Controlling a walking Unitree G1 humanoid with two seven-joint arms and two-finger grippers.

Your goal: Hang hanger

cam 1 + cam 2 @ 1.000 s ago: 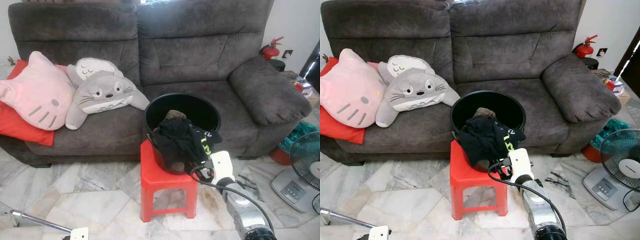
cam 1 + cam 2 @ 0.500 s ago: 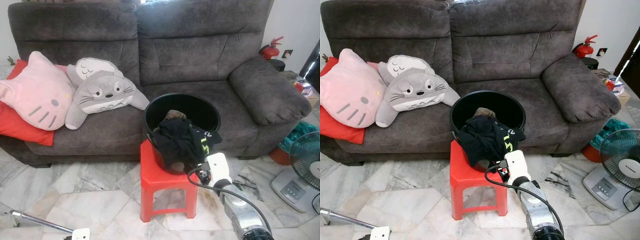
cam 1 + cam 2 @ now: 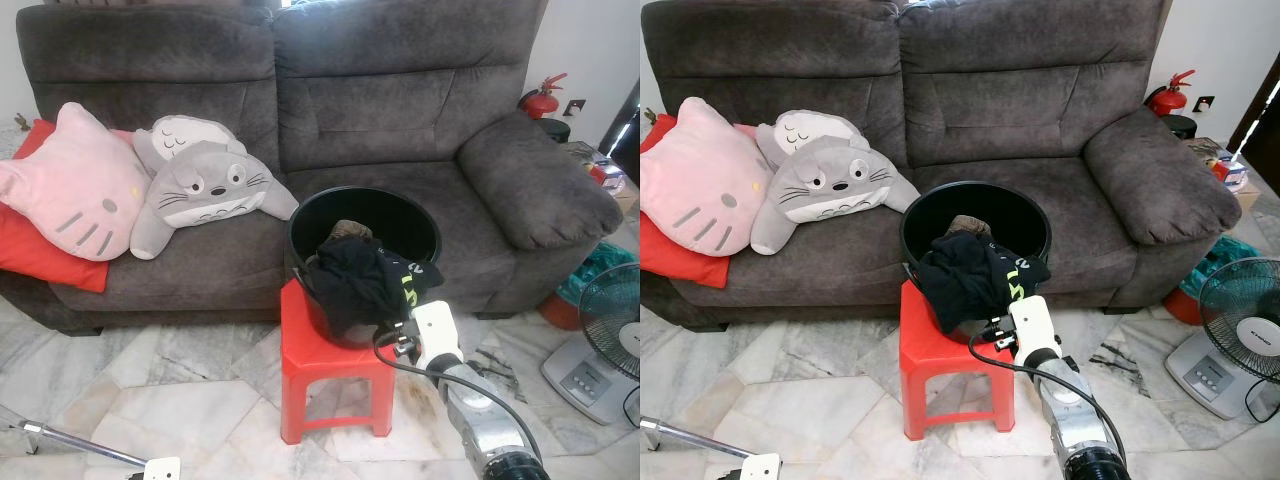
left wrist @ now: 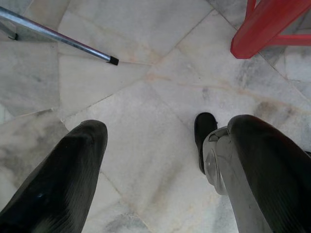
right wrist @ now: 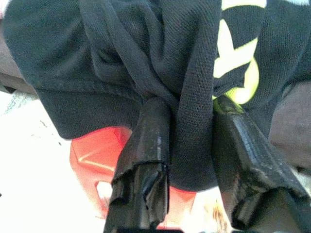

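Black garment [image 5: 194, 97] between right fingers [image 5: 146, 145]

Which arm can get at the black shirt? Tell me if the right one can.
Probably yes. The right claw is already at the black shirt hanging over the bucket rim, a fold of cloth between its fingers, nothing in the way.

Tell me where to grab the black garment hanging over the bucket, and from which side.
Grip the black garment at the bunched fold hanging over the black bucket's front rim, coming from the front, on the robot's side. That fold hangs free above the red stool, and the right gripper's fingers already straddle it.
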